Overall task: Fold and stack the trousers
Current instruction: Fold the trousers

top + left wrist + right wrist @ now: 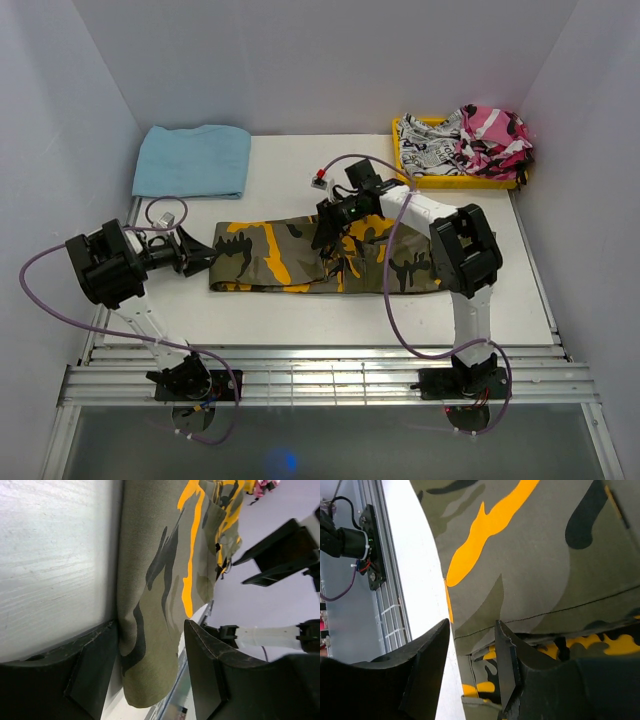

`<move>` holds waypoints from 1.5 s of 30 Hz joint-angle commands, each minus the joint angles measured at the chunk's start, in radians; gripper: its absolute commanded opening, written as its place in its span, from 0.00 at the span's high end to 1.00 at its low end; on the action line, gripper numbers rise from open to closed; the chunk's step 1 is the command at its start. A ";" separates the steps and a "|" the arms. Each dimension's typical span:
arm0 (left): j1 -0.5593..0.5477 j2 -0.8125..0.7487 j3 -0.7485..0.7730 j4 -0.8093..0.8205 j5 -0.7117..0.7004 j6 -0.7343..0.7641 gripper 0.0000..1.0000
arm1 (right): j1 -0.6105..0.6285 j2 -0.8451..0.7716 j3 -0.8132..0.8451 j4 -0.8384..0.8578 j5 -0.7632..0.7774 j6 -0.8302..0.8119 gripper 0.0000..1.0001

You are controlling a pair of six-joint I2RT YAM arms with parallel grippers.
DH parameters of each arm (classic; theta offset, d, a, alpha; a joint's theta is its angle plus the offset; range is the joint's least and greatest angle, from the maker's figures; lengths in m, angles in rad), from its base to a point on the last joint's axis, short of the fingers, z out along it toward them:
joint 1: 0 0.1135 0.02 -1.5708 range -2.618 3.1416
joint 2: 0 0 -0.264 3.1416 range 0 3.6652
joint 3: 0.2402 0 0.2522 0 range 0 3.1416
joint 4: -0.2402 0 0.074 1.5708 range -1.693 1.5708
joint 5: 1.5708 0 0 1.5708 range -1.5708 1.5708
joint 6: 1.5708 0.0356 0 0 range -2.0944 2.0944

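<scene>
Currently the trousers [270, 258] are laid across the middle of the counter [285, 165]; the left gripper [150, 630] is spread astride their left end, the right gripper [472, 625] moving above their middle, presumably for folding

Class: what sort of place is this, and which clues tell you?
Probably a robot lab test cell: white walls box in the table, a left arm and right arm are bolted at its near edge, and trousers lie on it.

White table [300, 165]: camouflage trousers [270, 256] laid lengthwise across the middle; folded light-blue cloth [192, 160] at far left; yellow tray [450, 182] at far right corner.
</scene>
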 commanded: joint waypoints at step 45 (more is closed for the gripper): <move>-0.291 -0.551 0.335 -0.129 -0.269 -0.267 1.00 | -0.915 -0.302 -0.341 -0.561 0.097 -0.417 0.10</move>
